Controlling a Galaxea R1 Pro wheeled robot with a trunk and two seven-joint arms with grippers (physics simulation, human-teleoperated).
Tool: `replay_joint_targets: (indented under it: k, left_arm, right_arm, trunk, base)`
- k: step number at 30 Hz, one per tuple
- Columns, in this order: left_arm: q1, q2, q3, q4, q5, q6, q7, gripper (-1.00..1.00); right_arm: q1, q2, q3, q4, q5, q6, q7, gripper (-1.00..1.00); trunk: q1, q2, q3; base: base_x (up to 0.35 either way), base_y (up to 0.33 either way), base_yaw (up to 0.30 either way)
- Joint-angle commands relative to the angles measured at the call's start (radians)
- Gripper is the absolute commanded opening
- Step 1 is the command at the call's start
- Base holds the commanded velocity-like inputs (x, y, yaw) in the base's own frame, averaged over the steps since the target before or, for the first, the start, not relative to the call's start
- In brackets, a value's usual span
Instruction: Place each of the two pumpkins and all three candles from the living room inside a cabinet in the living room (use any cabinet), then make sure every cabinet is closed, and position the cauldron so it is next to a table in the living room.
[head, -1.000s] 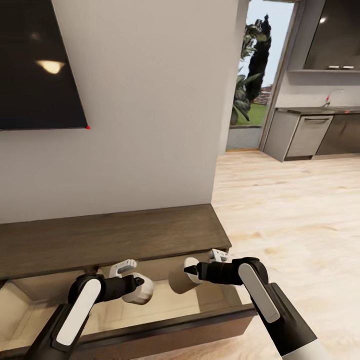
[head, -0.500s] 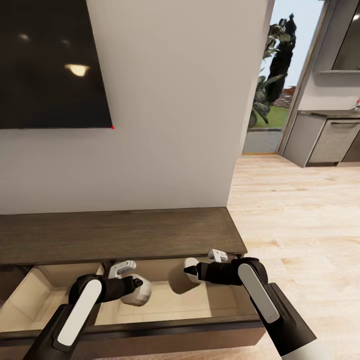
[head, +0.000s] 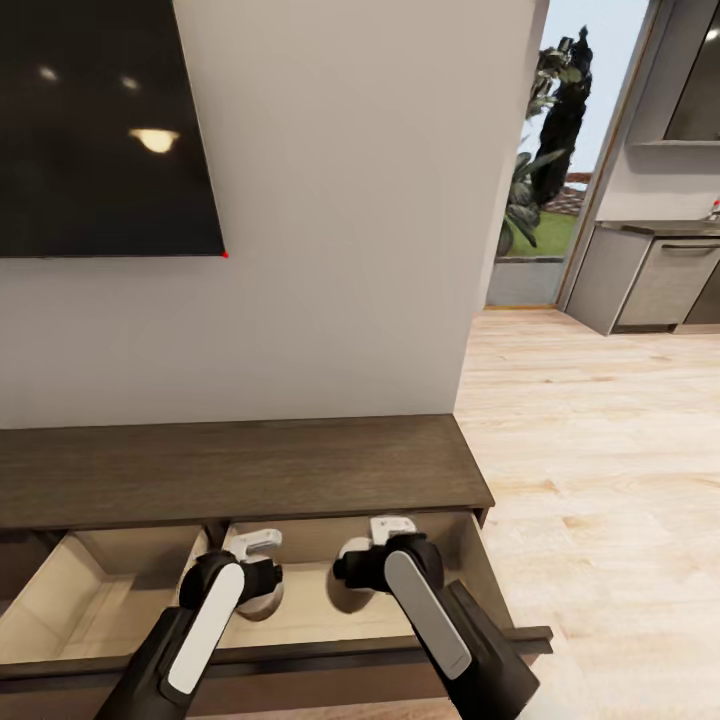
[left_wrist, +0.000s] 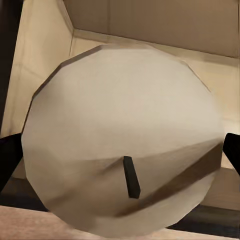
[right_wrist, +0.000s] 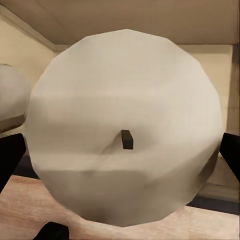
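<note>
The left gripper (head: 262, 590) has its jaws closed around a cream candle (left_wrist: 122, 135); in the left wrist view the dark fingertips (left_wrist: 10, 157) press against both sides of the candle, whose flat top with a short dark wick faces the camera. The right gripper (head: 345, 580) likewise pinches a second candle (right_wrist: 125, 127) between its jaws, its wick end turned toward the right wrist camera, and the other candle's rounded edge shows beside it there. In the head view both candles hang side by side, near each other, above the pale interior of the open drawer (head: 300, 615) of the cabinet (head: 240, 465), a long, low, dark brown unit standing against a white wall (head: 340, 220). A second open compartment lies further to the left. A black screen (head: 100, 120) is mounted on the wall above the cabinet. To the right, light wood floor (head: 610, 450) runs toward a doorway with greenery beyond and grey kitchen units (head: 655, 280).
</note>
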Motion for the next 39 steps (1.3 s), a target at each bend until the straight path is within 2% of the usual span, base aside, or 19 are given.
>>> replay_joint_targets:
  k: [1,3,9,22,29,39]
  left_arm:
    - [0.000,0.000,-0.012,-0.001,0.006,-0.001,0.010,-1.00]
    - [0.000,0.000,-0.037,-0.003,0.002,-0.004,0.009,-1.00]
    - [0.000,0.000,-0.050,-0.010,0.000,-0.007,0.014,-1.00]
    - [0.000,0.002,-0.044,-0.011,0.001,-0.006,0.010,-1.00]
    - [-0.001,-0.001,-0.047,-0.012,0.010,-0.006,0.008,-1.00]
    - [-0.003,-0.001,-0.046,-0.013,0.001,-0.010,0.008,-1.00]
  right_arm:
    - [-0.001,0.002,0.008,0.002,-0.008,-0.005,-0.019,-1.00]
    - [-0.001,0.004,0.019,0.005,-0.008,-0.012,-0.024,-1.00]
    - [-0.001,0.004,0.026,-0.001,-0.007,-0.027,-0.024,-1.00]
    - [-0.001,0.004,0.026,0.002,-0.007,-0.032,-0.021,-1.00]
    - [-0.001,0.009,0.039,0.001,-0.006,-0.072,-0.020,-1.00]
    - [-0.007,0.014,0.056,0.046,0.006,-0.148,-0.014,-1.00]
  trunk:
    - [0.000,0.000,-0.001]
    - [0.000,0.000,-0.001]
    - [0.000,0.000,-0.001]
    - [0.050,-0.091,-0.042]
    - [0.077,-0.140,-0.064]
    - [0.115,-0.210,-0.095]
  base:
    - [0.000,0.000,0.000]
    - [0.000,0.000,0.000]
    - [0.000,0.000,0.000]
    - [0.000,0.000,0.000]
    - [0.000,0.000,0.000]
    - [0.000,0.000,0.000]
